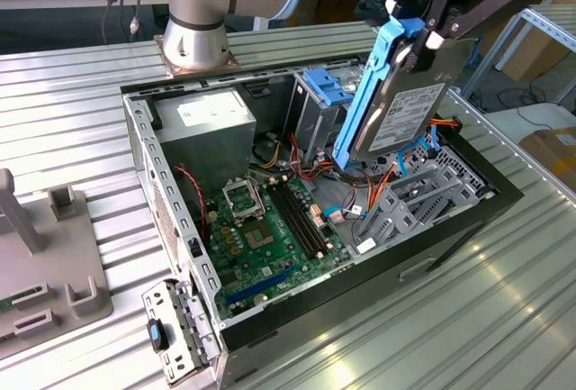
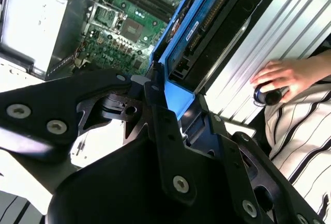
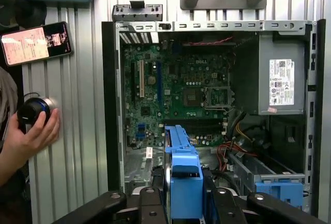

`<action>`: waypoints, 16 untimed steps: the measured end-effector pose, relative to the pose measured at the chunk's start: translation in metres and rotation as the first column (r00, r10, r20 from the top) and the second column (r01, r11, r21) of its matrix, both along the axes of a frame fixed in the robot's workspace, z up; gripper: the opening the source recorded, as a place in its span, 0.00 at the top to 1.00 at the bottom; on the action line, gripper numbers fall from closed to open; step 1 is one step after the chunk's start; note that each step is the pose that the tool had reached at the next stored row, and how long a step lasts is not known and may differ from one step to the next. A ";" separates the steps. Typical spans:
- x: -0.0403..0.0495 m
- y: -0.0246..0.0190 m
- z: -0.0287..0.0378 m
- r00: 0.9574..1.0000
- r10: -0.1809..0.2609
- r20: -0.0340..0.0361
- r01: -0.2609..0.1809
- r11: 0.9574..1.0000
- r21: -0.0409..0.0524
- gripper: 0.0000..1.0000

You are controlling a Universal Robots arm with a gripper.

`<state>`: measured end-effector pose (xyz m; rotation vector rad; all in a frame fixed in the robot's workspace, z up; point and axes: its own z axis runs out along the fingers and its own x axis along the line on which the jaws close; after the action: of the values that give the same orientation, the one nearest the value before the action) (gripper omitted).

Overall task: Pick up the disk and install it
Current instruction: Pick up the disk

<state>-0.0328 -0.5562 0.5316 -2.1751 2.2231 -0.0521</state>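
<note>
Disk (image 1: 405, 115) hangs tilted, its top edge clamped in the gripper (image 1: 421, 40) — closed tight on it. Right below the gripper sits the open computer case (image 1: 297, 322), motherboard (image 1: 270, 228) exposed — and off to the gripper's side a person's hand (image 3: 28, 136) cups a knob (image 3: 33, 109).

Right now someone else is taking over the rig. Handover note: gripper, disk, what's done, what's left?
Gripper: shut on the disk, clamped at its upper end.
Disk: off the table, held on edge and tilted over the open computer case, toward the exterior view's right.
Done: pick-up.
Left: install. The disk is not yet seated in the case.
Note: a person's hand rests on a round controller on the table beside the case.
</note>
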 end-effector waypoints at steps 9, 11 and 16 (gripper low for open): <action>0.0432 0.0000 -0.0007 1.000 0.000 -0.002 0.000 1.000 0.000 0.63; 0.0440 -0.0027 -0.0007 1.000 0.000 -0.002 0.000 1.000 0.000 0.63; 0.0479 -0.0213 -0.0006 1.000 -0.001 -0.002 0.001 1.000 0.000 0.63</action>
<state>0.0151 -0.5775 0.5310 -2.1756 2.2248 -0.0500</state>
